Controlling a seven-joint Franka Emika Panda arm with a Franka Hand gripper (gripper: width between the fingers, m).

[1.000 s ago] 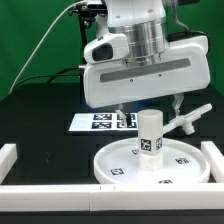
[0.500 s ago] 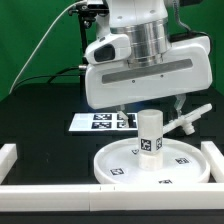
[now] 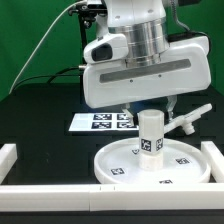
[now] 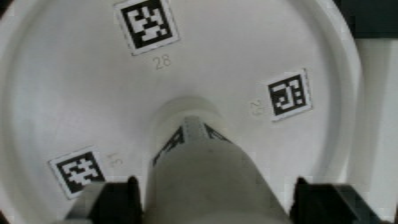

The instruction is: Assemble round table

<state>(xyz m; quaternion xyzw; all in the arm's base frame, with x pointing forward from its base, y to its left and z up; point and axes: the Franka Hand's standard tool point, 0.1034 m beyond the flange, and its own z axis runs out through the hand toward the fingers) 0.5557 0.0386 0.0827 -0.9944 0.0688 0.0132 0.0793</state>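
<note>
The gripper [image 4: 217,197] is closed on the cylinder post [image 3: 150,135]. In the wrist view its two dark fingers [image 4: 118,203] press against opposite sides of the post's upper end, with the jaws about half open.

The post stands upright on the large round disc [image 3: 110,166], near its middle, with a square tag facing the exterior camera. The disc lies flat on the black table [image 3: 40,125], its raised rim up and several tags on its floor; three of them show in the wrist view.

The armed foot piece [image 3: 191,120] lies on the table behind the disc, toward the exterior view's right, apart from the post. The marker board [image 3: 88,122] lies flat behind the disc, partly hidden by the arm's white body. A white rail [image 3: 40,196] runs along the front edge, just beside the disc's rim
</note>
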